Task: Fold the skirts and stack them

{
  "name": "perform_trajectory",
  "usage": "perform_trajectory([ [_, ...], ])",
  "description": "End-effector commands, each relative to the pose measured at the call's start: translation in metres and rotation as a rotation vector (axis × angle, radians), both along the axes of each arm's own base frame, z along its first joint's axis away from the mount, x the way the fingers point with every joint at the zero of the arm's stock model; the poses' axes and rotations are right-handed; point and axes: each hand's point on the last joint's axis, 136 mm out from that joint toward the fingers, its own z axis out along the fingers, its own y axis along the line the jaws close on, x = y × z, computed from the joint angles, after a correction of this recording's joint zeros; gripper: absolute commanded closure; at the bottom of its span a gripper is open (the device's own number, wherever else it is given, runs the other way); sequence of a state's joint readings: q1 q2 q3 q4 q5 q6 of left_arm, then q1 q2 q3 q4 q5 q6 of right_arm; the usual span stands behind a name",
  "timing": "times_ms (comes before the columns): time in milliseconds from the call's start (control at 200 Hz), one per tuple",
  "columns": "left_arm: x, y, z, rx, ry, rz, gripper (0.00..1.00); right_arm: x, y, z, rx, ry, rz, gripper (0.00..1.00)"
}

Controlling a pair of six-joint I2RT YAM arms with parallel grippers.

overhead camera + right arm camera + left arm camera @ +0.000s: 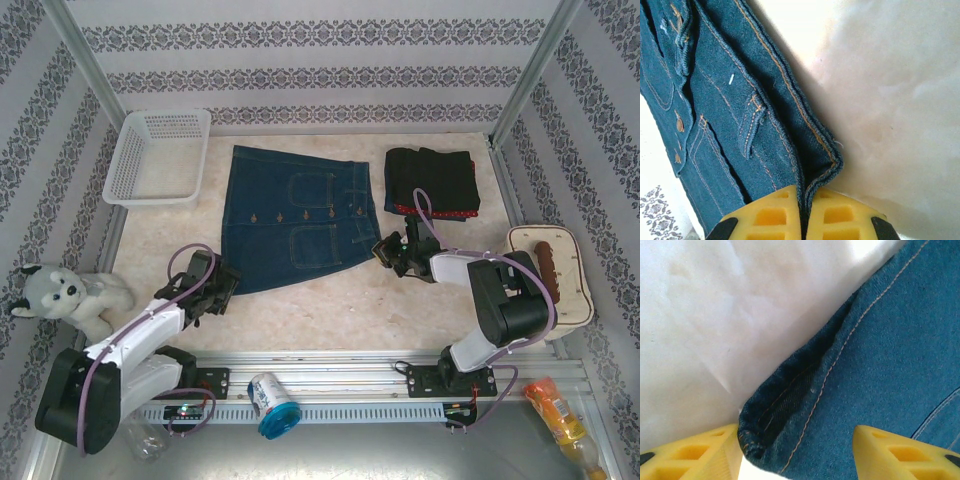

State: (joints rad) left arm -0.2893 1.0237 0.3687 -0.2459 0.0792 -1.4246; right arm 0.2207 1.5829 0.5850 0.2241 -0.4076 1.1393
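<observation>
A dark blue denim skirt [295, 215] lies spread flat mid-table, pockets and buttons up. My left gripper [215, 290] is at its near left hem corner. In the left wrist view that gripper [796, 440] is open, its yellow fingers straddling the hem corner [755, 435] of the denim [880, 365]. My right gripper [388, 250] is at the skirt's near right corner. The right wrist view shows that gripper [804, 192] shut on the waistband edge of the denim [730, 100]. At the back right sits a folded pile, a black skirt [432, 175] over a red dotted edge [440, 211].
A white mesh basket [160, 155] stands at the back left. A grey plush dog [70, 295] lies beyond the table's left edge. A cream tray [570, 300] with a brown item sits at the right. A can [272, 402] and an orange packet [560, 410] lie near the arm bases.
</observation>
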Motion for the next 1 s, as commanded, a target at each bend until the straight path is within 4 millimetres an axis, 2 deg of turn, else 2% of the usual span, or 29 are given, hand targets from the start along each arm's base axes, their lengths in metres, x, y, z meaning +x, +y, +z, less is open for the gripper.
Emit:
perform_trajectory([
  [0,0.006,0.0,-0.001,-0.012,-0.023,0.052,0.43,-0.003,-0.002,0.0,-0.012,-0.003,-0.014,1.0],
  [275,0.013,-0.005,-0.024,-0.021,0.001,0.043,0.44,-0.002,0.0,0.007,0.0,-0.021,-0.018,1.0],
  [360,0.018,-0.009,-0.028,-0.032,-0.003,0.037,0.53,-0.003,0.0,0.008,-0.003,-0.027,-0.019,1.0],
  [480,0.022,-0.014,-0.03,-0.036,-0.002,0.012,0.77,-0.004,0.0,0.01,0.001,-0.027,-0.014,1.0],
  [540,0.023,-0.012,-0.026,-0.028,-0.014,0.013,0.86,-0.007,0.001,0.01,0.002,-0.026,-0.012,1.0],
  [649,0.022,0.0,-0.009,0.027,-0.054,0.027,1.0,-0.012,-0.001,0.011,-0.004,-0.017,-0.013,1.0],
  [844,0.003,0.021,0.031,0.149,-0.117,-0.021,1.0,-0.03,0.0,0.018,-0.017,0.027,0.006,1.0],
  [994,-0.006,0.03,0.082,0.223,-0.2,-0.087,1.0,-0.044,0.005,0.043,-0.027,0.037,0.039,1.0],
])
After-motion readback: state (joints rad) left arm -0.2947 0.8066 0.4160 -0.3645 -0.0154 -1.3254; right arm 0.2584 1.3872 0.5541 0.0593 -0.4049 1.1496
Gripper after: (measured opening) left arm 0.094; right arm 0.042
